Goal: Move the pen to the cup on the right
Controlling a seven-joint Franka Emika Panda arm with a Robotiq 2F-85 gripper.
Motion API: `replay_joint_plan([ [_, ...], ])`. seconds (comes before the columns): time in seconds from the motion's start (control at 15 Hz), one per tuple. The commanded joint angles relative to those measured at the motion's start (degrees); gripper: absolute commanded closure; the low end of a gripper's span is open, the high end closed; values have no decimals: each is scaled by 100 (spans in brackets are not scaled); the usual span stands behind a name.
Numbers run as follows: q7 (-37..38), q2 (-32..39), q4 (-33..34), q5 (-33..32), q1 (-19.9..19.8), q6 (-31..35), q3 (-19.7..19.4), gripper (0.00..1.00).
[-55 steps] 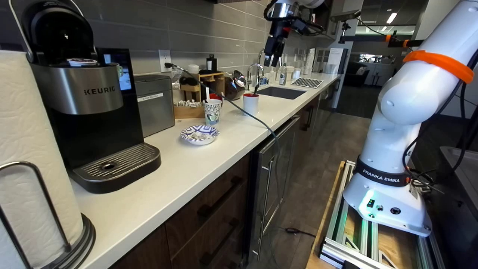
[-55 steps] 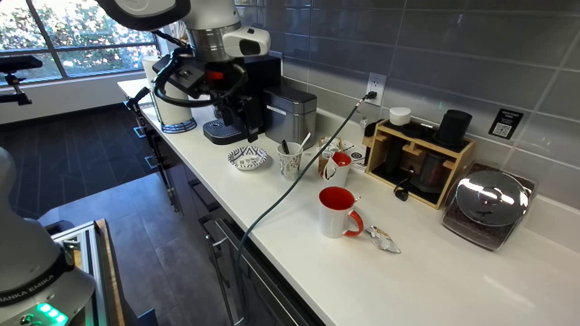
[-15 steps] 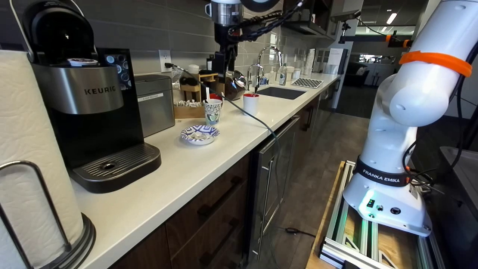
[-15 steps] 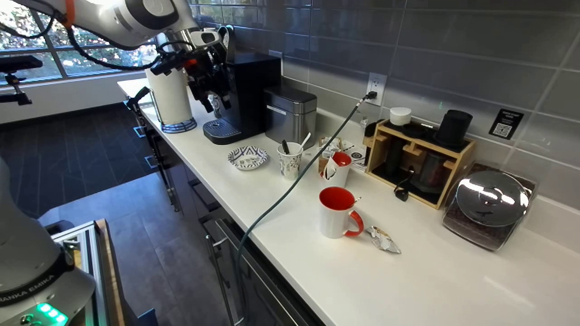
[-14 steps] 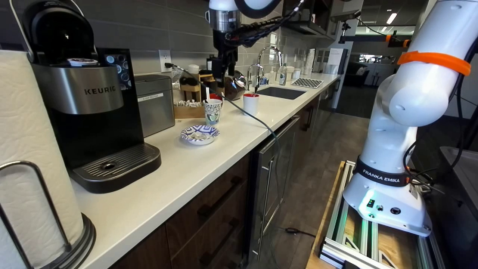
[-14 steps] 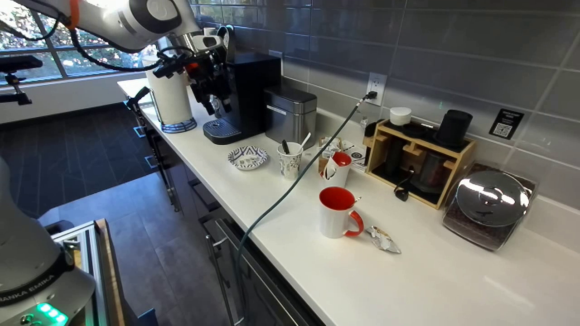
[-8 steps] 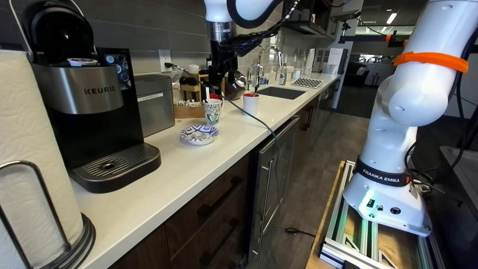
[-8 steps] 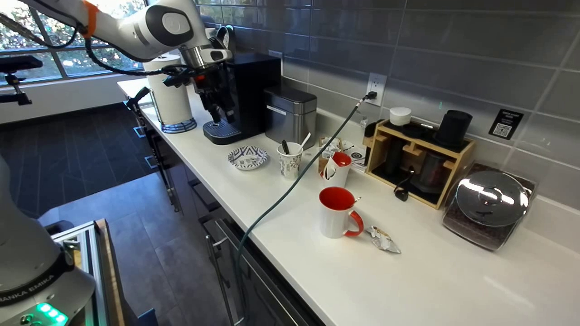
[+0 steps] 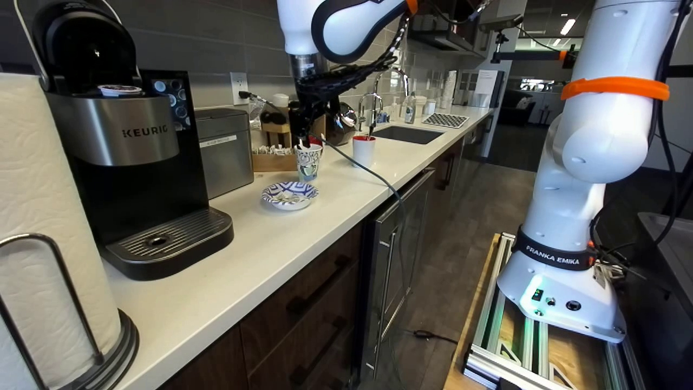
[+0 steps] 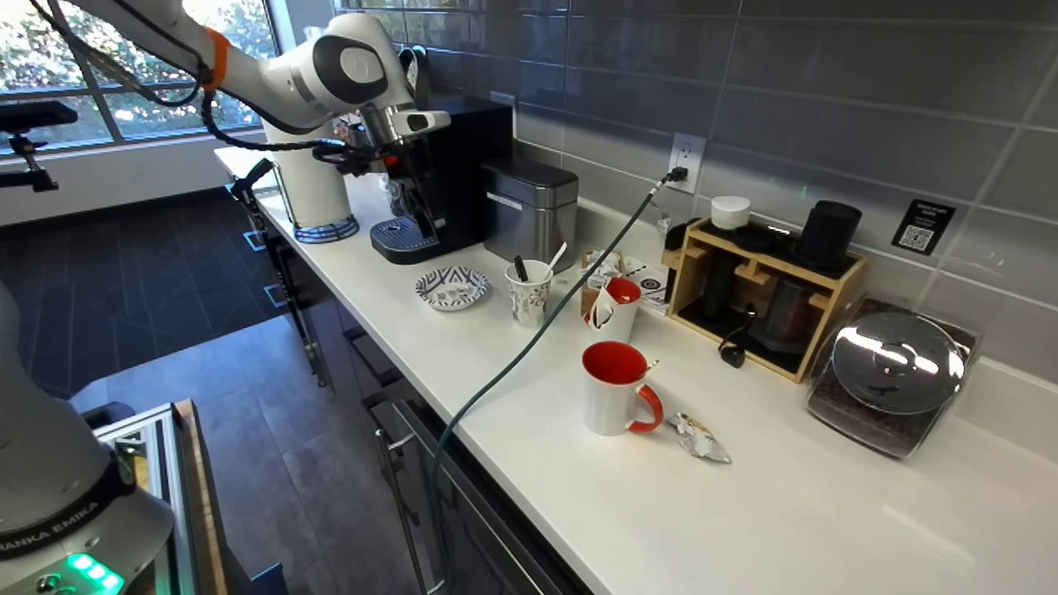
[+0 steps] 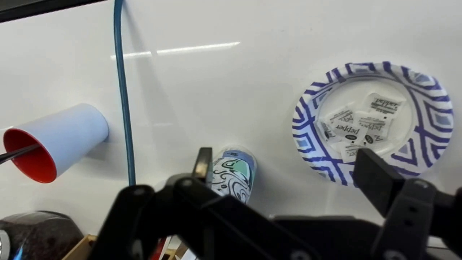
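A black pen point(image 10: 520, 268) stands with a white stick in the patterned paper cup point(image 10: 529, 302), which also shows in the wrist view point(image 11: 234, 175). The pen is hidden by the gripper in the wrist view. A white mug with red inside and red handle point(image 10: 602, 409) stands apart from the paper cup; it also shows in the wrist view point(image 11: 72, 135) with a dark stick in it. My gripper point(image 11: 285, 168) is open and empty. In an exterior view it hangs over the paper cup, its lower fingertip point(image 9: 301, 140) overlapping the sticks' tops.
A bowl point(image 11: 305, 144) of pepper packets stands beside the paper cup. A cable point(image 11: 124, 97) crosses between paper cup and mug. Another red-and-white mug point(image 10: 616, 324), a steel box point(image 10: 529, 219), a wooden rack point(image 10: 802, 343), a glass jar point(image 10: 893, 380) and the coffee machine point(image 9: 135, 130) stand around.
The arm has swung across towards the coffee machine side, then come down and forward towards the paper cup. The gripper is lower than before. The cups, pen and bowl have not moved.
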Motion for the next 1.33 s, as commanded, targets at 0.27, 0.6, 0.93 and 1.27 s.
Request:
replay_joint_plan([
  [0.27,761,1658,1633,-606,351,-109,-554,0],
  [0.6,431,2178,2412,-463,448,-347,-1008,0],
  [0.93,483,2039,2147,-453,523,-99,-1091,0],
  [1.27,664,2268,2339,-483,569,-157,-1258,3],
])
